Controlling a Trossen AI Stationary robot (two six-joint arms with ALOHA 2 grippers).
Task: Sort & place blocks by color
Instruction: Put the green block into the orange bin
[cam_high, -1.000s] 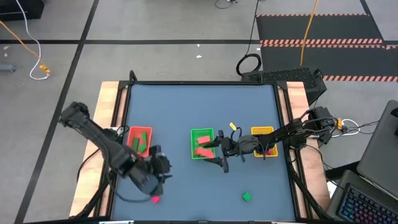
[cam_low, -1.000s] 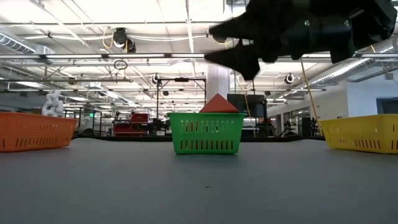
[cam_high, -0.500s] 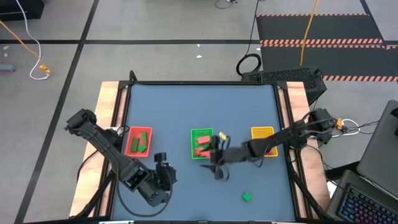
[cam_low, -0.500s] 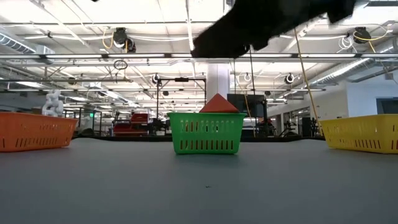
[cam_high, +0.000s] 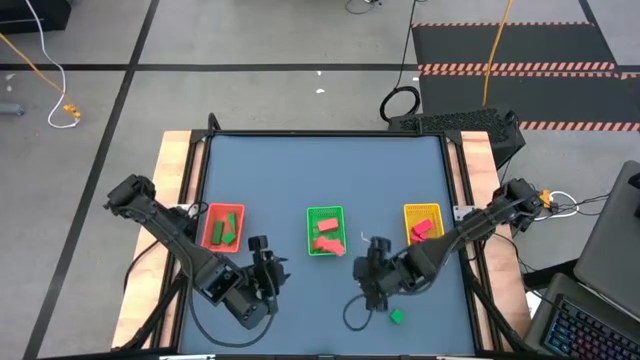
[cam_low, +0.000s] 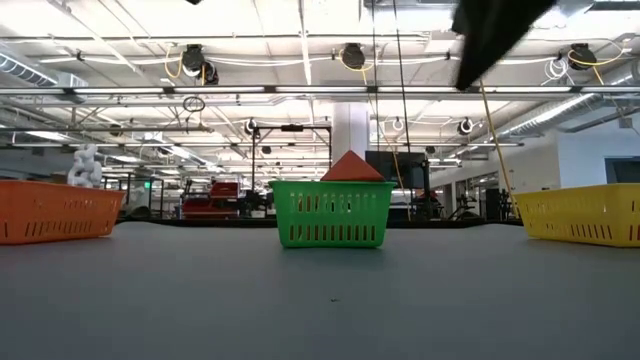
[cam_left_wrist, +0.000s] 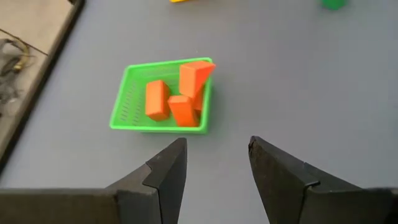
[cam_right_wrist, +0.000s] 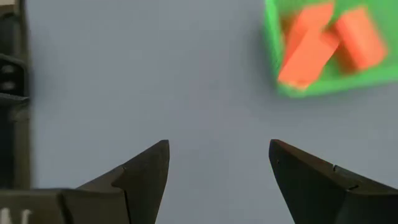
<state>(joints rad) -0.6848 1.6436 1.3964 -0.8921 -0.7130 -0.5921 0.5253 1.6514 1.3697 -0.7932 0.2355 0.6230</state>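
Three trays stand in a row: an orange tray holding green blocks, a green tray holding salmon blocks, and a yellow tray holding red blocks. One salmon block sticks up above the green tray's rim. A loose green block lies on the mat near the front edge. My left gripper hovers open near-left of the green tray, pointing at it. My right gripper hovers open near-right of that tray, just beyond the green block. Nothing is between either pair of fingers.
The blue mat lies bare behind the trays. Wooden table edges run along both sides. Part of an arm shows dark at the top of the low view. Cables hang beside the right gripper.
My right gripper has drawn away from the green tray toward the table's near edge and tipped from nearly level to pointing steeply down. My left gripper has shifted a little toward the table's right and turned toward the green tray. No block has visibly moved.
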